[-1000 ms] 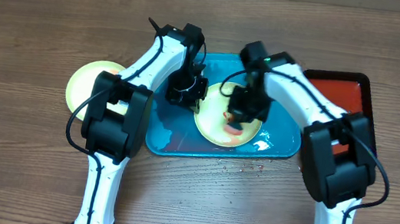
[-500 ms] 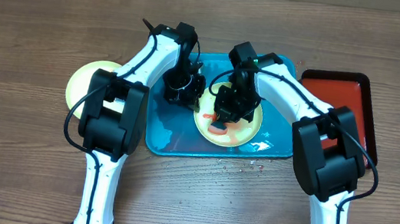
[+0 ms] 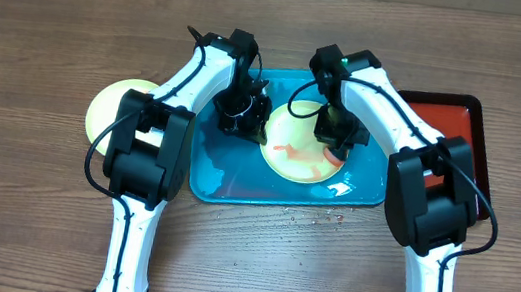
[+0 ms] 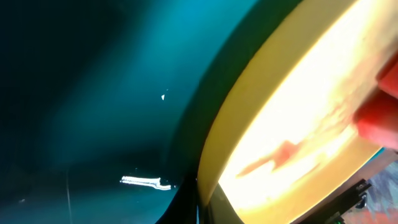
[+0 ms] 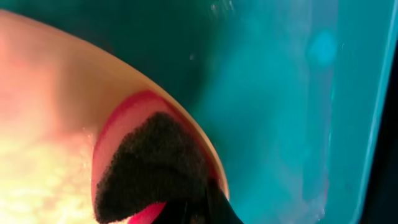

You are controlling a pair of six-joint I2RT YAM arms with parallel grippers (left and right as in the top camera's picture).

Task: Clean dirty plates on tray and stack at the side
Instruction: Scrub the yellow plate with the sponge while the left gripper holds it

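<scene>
Turquoise glossy plastic forms the rectangular, round-cornered tray (image 3: 226,177) on the wood-grain table (image 3: 21,205). On it lies a round, shallow yellow-green plate (image 3: 294,163), its pale centre smeared red. The left claw (image 3: 248,122) is clenched on the plate's left rim. The right claw (image 3: 334,141), at the plate's right edge, grips a red sponge (image 5: 149,168) whose red side meets the rim.
</scene>
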